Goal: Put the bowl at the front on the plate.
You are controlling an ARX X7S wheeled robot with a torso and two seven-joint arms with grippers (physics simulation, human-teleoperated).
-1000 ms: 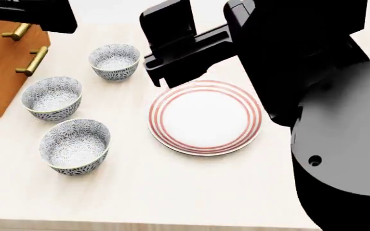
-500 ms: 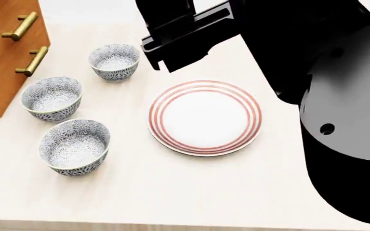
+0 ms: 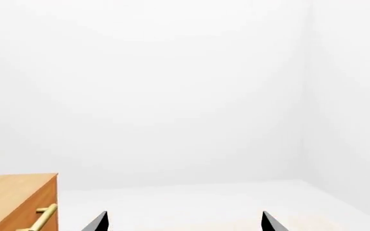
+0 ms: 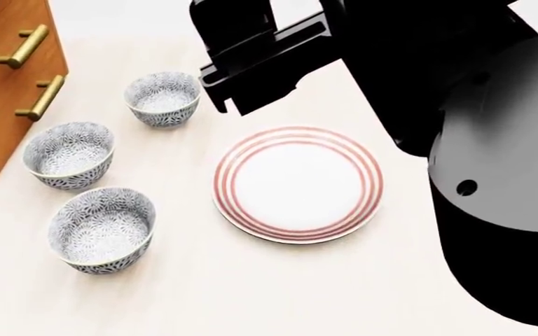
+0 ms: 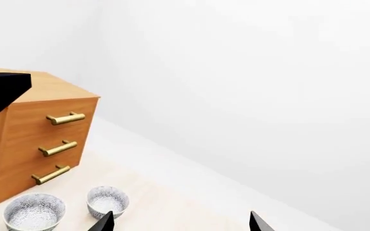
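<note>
Three bowls (image 4: 101,229) and plate (image 4: 298,185) on pale wooden table (image 4: 250,287)

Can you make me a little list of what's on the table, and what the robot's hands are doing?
front bowl: blue-grey flowery bowl, nearest the robot, empty, on the table
middle bowl: same pattern
far bowl: same pattern
plate: white with red rings, empty, right of the bowls
drawers: wooden cabinet with gold handles, far left
right gripper: open, holding nothing, above the table
left gripper: open, holding nothing
bowl on plate yet: no
</note>
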